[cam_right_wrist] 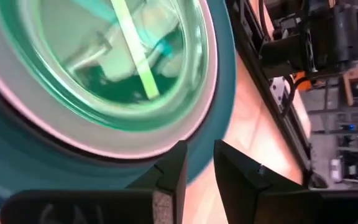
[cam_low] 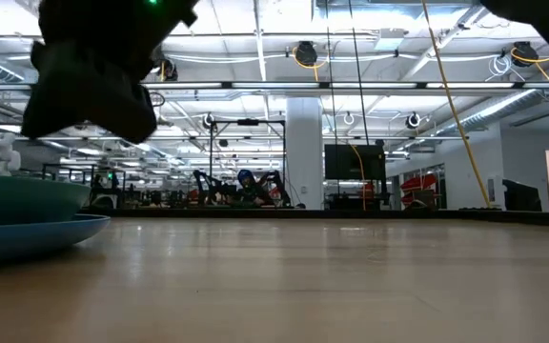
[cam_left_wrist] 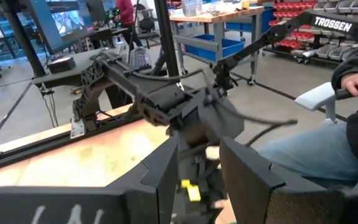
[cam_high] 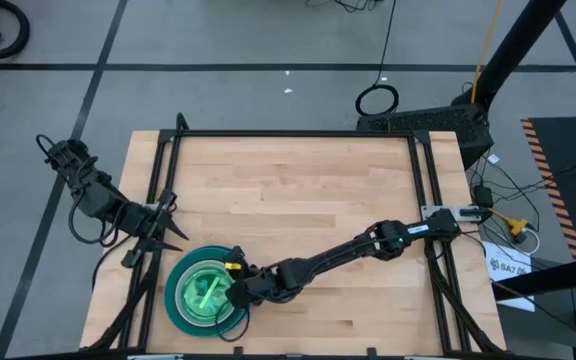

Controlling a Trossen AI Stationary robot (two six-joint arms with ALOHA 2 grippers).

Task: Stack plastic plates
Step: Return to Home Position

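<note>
The plastic plates stand in one stack [cam_high: 204, 290] near the table's near-left corner. A blue plate [cam_low: 36, 238] lies at the bottom on the wood, with a teal one [cam_low: 17, 198] on it. In the right wrist view a pale rim [cam_right_wrist: 188, 118] and translucent green-cyan plates [cam_right_wrist: 104, 68] lie above the teal one. My right gripper [cam_high: 236, 292] [cam_right_wrist: 199, 163] hovers over the stack's right edge, open by a narrow gap, with nothing between the fingers. My left gripper [cam_high: 168, 228] [cam_left_wrist: 201, 168] waits open at the table's left edge.
A black frame [cam_high: 298, 133] runs around the wooden table top [cam_high: 308, 200]. My right arm [cam_high: 348, 255] stretches across the near half from the right side. Bare wood spreads over the middle and far part. A seated person [cam_left_wrist: 328, 137] shows beyond the table.
</note>
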